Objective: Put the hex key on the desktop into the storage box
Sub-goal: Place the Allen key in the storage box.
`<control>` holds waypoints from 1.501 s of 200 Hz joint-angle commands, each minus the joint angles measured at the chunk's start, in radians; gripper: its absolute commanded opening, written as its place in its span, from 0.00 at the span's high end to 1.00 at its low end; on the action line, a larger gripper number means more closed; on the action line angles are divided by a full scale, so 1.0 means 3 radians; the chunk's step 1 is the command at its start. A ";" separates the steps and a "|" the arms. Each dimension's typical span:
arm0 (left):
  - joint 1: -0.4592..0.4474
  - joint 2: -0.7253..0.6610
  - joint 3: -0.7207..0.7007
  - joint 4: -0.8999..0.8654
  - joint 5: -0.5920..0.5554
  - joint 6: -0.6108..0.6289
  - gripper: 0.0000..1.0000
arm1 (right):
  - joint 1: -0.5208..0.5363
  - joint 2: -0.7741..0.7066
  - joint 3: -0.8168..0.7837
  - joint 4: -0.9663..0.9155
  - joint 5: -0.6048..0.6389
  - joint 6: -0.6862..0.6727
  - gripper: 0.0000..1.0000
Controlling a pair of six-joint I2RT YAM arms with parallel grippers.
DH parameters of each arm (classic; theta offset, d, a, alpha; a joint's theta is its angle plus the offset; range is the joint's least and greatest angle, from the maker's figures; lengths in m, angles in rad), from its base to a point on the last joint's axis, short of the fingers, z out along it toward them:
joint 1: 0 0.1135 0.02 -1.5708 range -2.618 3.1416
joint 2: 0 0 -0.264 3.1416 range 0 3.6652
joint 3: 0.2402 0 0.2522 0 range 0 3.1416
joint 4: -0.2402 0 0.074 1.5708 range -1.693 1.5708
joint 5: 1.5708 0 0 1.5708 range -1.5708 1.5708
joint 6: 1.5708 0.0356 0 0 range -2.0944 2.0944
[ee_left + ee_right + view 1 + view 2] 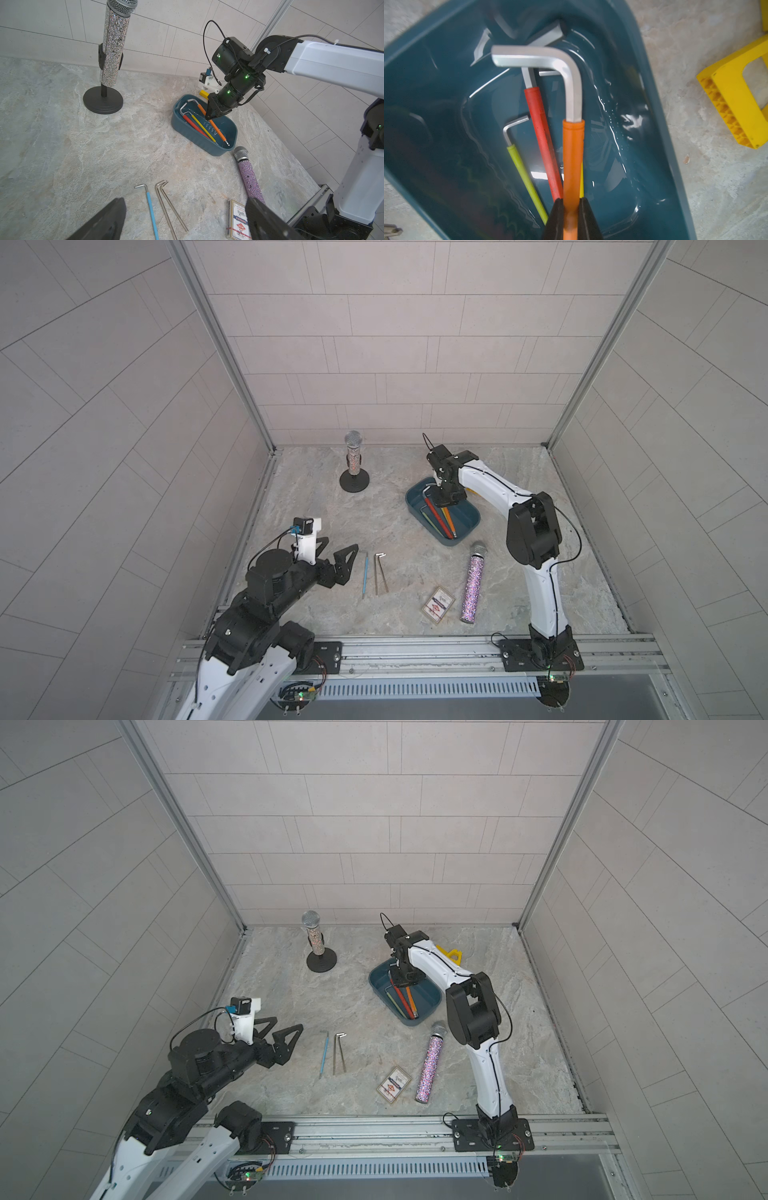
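The teal-blue storage box (467, 518) (380, 986) sits on the marbled desktop (311, 506) at the back right. My right gripper (571, 200) (442, 499) reaches down into it, shut on an orange-sleeved hex key (573, 155) (216, 126). A red-sleeved key (542, 133) and a yellow-green one (525, 172) lie in the box beneath. On the desktop near the front left lie a blue-sleeved hex key (365, 574) (150, 209) and two bare steel hex keys (380, 574) (166, 205). My left gripper (338, 549) (185, 200) hovers open just left of them, holding nothing.
A glittery microphone (353, 460) stands on a round black base at the back. A purple glitter microphone (473, 585) and a card deck (437, 604) lie front right. A yellow plastic frame (451, 955) (735, 99) sits behind the box.
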 commanded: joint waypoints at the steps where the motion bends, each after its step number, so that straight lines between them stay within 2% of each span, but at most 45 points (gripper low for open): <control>1: 0.0018 0.0012 -0.0029 0.0093 0.0013 0.0007 0.03 | -0.0008 0.0121 0.0086 -0.0140 0.0078 -0.0127 1.00; 150: 0.0021 0.0025 -0.0027 0.0086 0.0014 0.0007 0.03 | -0.0007 0.0508 0.0490 -0.0401 0.0265 -0.0210 1.00; 177: 0.0020 0.0026 -0.0027 0.0087 0.0015 0.0007 0.03 | -0.0004 0.0524 0.0506 -0.0401 0.0253 -0.0196 0.85; 215: 0.0020 0.0026 -0.0028 0.0086 0.0014 0.0007 0.03 | -0.0004 0.0516 0.0522 -0.0401 0.0249 -0.0179 0.71; 254: 0.0022 0.0023 -0.0027 0.0089 0.0017 0.0007 0.03 | -0.0003 0.0419 0.0504 -0.0384 0.0253 -0.0144 0.70; 300: 0.0023 0.0025 -0.0027 0.0086 0.0010 0.0007 0.03 | 0.0062 -0.0064 0.0301 -0.0202 0.0194 -0.0015 0.70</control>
